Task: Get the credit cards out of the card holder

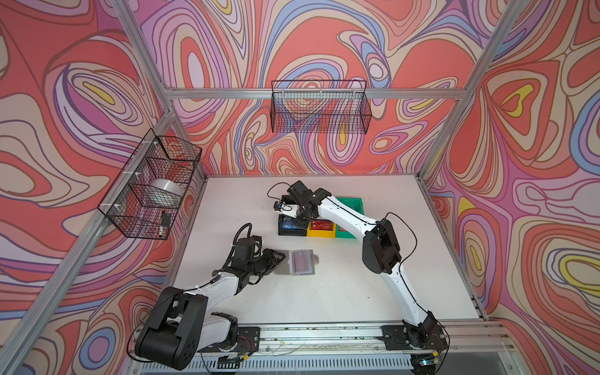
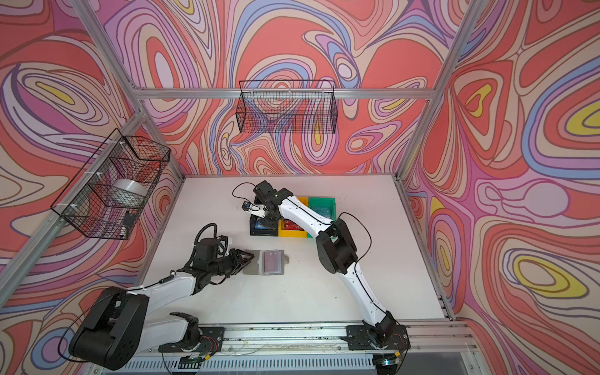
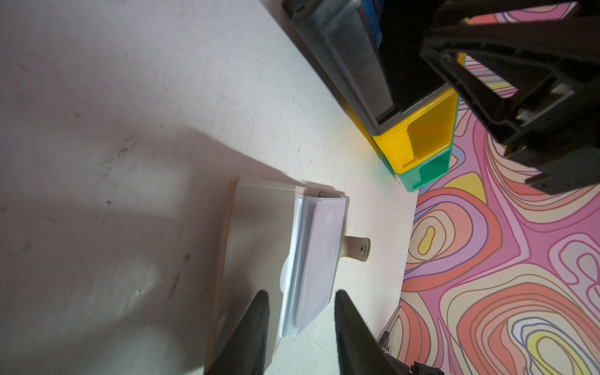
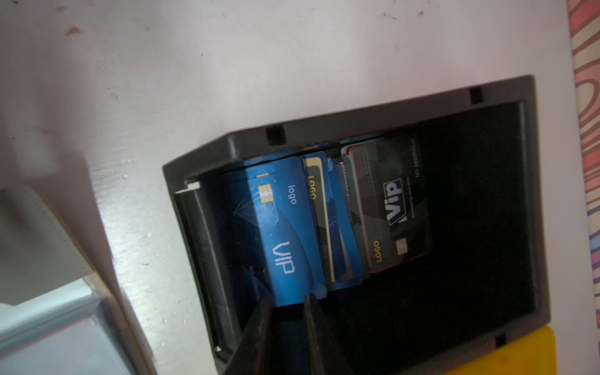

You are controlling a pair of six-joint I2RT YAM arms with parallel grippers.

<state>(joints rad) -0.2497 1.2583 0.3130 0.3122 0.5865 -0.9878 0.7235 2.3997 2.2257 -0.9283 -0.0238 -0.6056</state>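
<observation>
white table; black bin holds blue vip card

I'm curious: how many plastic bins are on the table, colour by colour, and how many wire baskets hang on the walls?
Black bin: 1
Yellow bin: 1
Green bin: 1
Wire baskets: 2, one on the back wall, one on the side wall
Total: 5

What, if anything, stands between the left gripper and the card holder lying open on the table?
Nothing visible does. The left gripper is at the card holder, jaws apart: one finger overlaps the grey cover, and the clear sleeve pages lie in line with the gap. The black bin stands beyond it.
</observation>
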